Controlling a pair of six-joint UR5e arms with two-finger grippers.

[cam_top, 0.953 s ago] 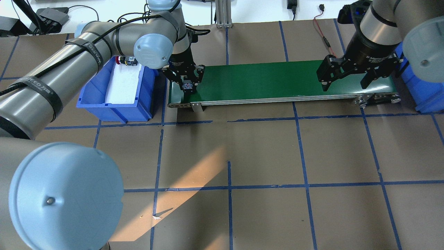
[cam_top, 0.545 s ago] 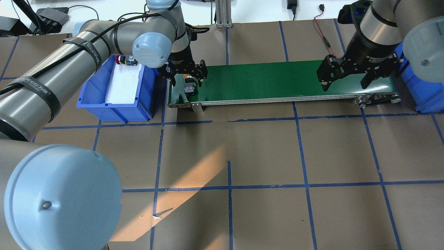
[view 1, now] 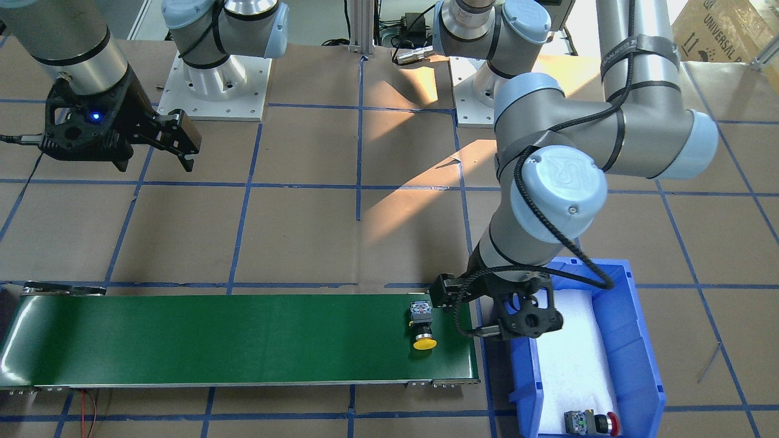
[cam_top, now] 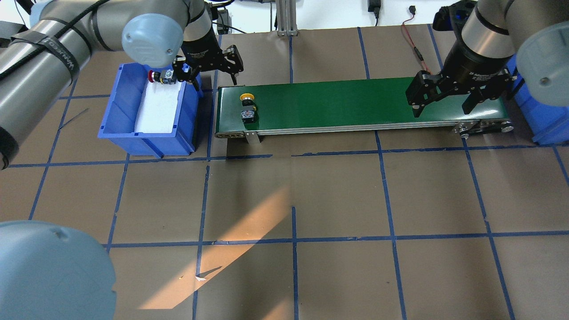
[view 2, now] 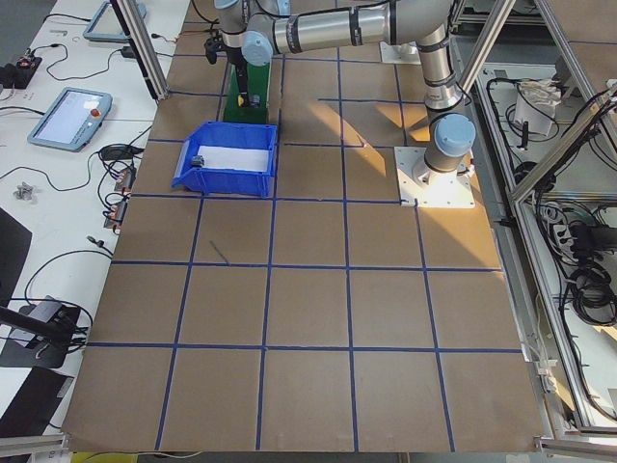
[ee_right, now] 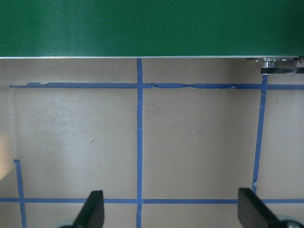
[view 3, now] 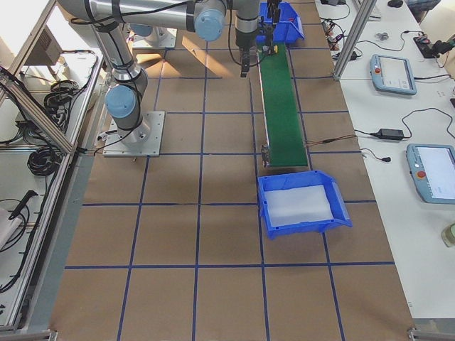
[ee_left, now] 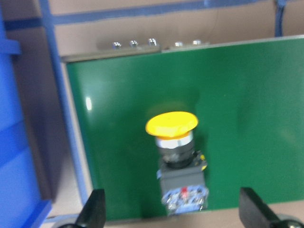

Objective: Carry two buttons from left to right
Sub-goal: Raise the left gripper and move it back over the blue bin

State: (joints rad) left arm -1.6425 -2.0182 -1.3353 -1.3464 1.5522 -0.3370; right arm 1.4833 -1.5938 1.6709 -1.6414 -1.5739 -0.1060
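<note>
The yellow-capped button lies on its side at the left end of the green conveyor belt, cap towards the far side. It also shows in the front view and the left wrist view. The red-capped button lies in the far corner of the left blue bin and shows in the front view. My left gripper is open and empty, raised between bin and belt end. My right gripper is open and empty above the table in front of the belt.
A second blue bin with a white liner stands just past the belt's right end, also in the right side view. The table is brown paper with a blue tape grid. A red cable lies behind the belt.
My left gripper opened, left the yellow button lying on the belt, and drew back up and left towards the bin. The right arm has not moved.
</note>
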